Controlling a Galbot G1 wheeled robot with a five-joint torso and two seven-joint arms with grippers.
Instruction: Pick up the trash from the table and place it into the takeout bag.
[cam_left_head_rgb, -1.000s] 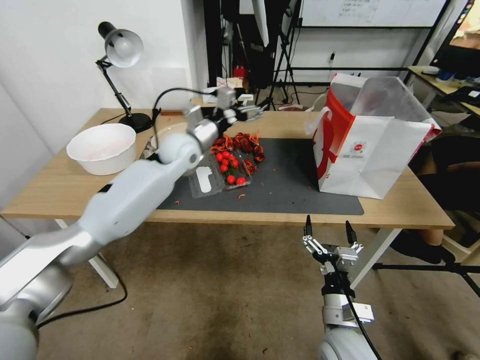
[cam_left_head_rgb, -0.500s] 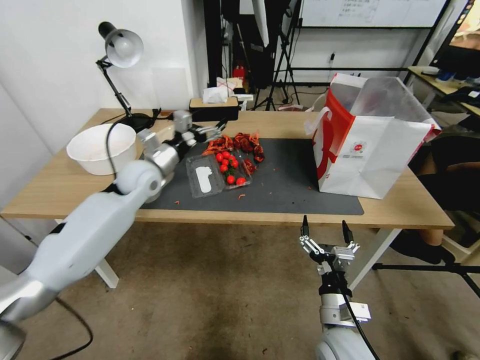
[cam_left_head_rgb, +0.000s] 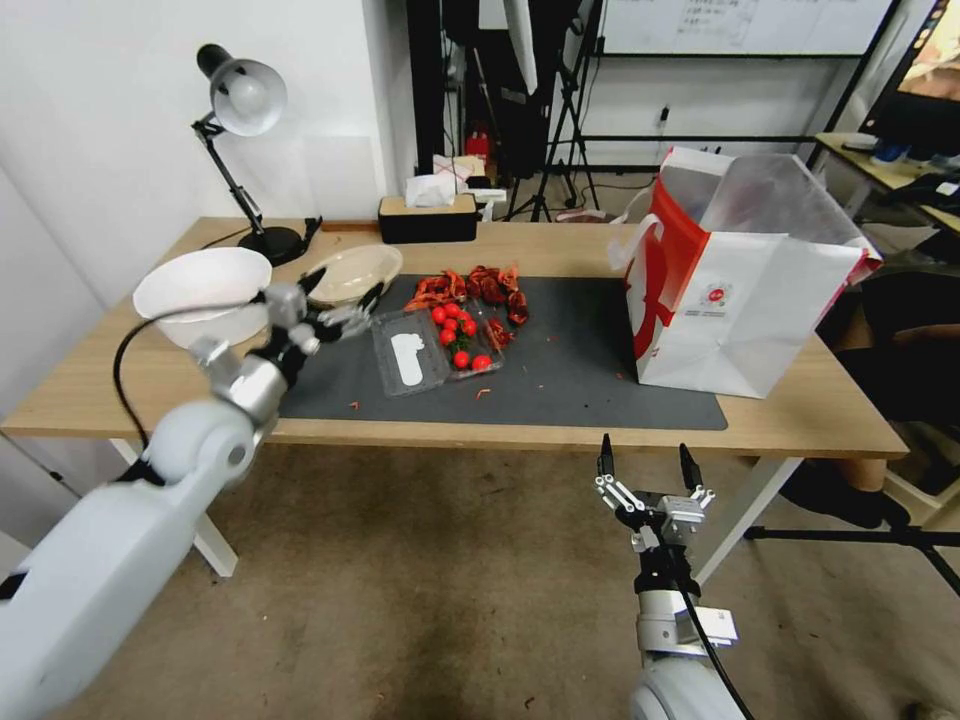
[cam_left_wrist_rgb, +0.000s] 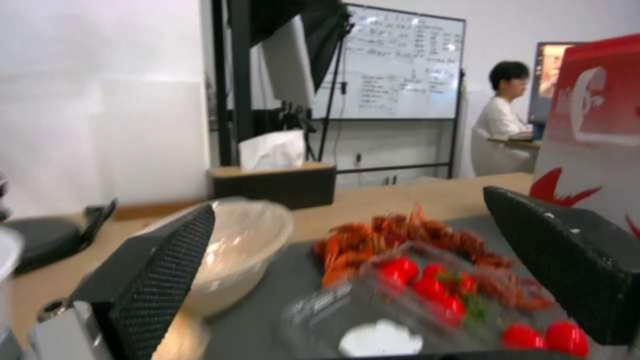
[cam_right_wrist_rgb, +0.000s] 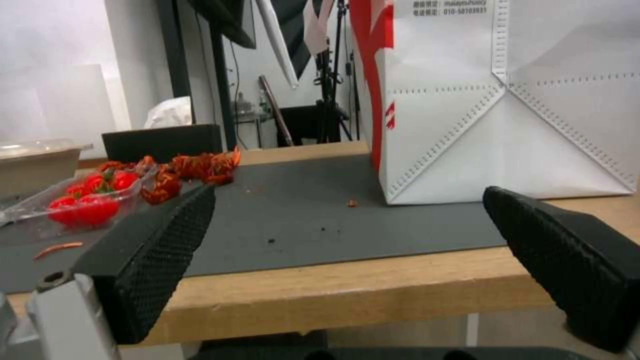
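A beige shallow bowl (cam_left_head_rgb: 355, 270) (cam_left_wrist_rgb: 243, 240) sits at the dark mat's (cam_left_head_rgb: 570, 380) back left corner on the table (cam_left_head_rgb: 820, 415). My left gripper (cam_left_head_rgb: 345, 288) (cam_left_wrist_rgb: 360, 250) hovers open just in front of that bowl, holding nothing. Beside it on the mat are a clear clamshell of red tomatoes (cam_left_head_rgb: 440, 345) (cam_left_wrist_rgb: 427, 300) and a pile of red shells (cam_left_head_rgb: 472, 287). The white takeout bag (cam_left_head_rgb: 745, 290) (cam_right_wrist_rgb: 500, 100) with red sides stands open at the table's right end. My right gripper (cam_left_head_rgb: 646, 465) (cam_right_wrist_rgb: 347, 260) is open and empty in front of the table's front edge.
A large white bowl (cam_left_head_rgb: 203, 292) stands at the table's left. A desk lamp (cam_left_head_rgb: 240, 100) and a dark tissue box (cam_left_head_rgb: 425, 215) are along the back edge. Small red scraps (cam_left_head_rgb: 482, 392) dot the mat. Tripods and desks fill the room behind.
My left arm has swung back from over the table's back middle to the left and down, uncovering the beige bowl. The right gripper has sunk slightly.
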